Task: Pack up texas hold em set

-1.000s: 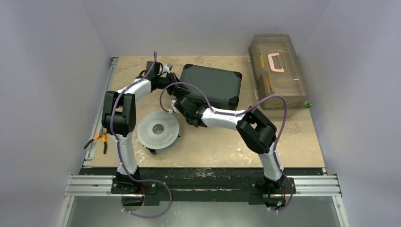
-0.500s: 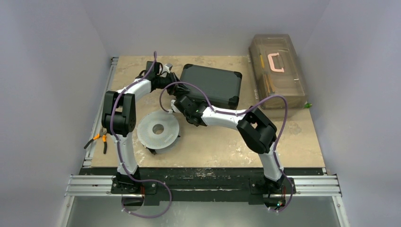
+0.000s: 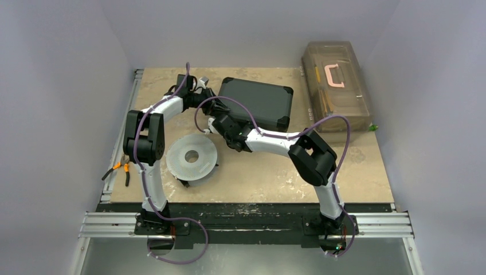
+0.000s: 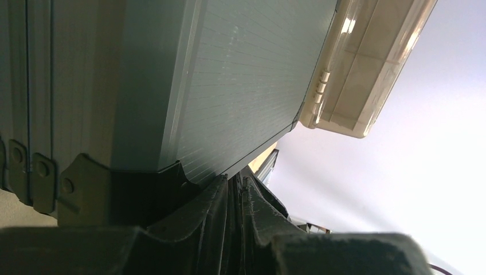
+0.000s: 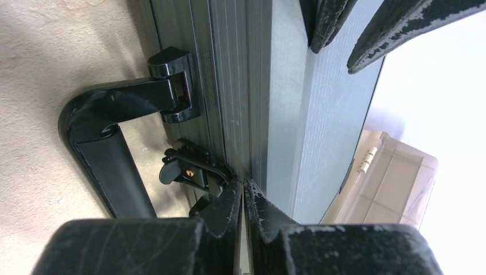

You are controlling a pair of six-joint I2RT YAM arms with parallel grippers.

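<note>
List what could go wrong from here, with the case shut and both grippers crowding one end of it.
1. The latch beside the handle looks flipped out rather than snapped down, so the case might open if lifted.
2. The right gripper is shut at the lid seam by that latch; it could slip off or shove the case.
3. The left gripper sits at a corner nearby, so the arms may collide.

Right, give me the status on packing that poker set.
Done: the small black briefcase is closed, lid down. In hand: the right jaws, shut, sit at its front edge beside the small black latch. Left: that latch looks unfastened, so probably clip it.
</note>
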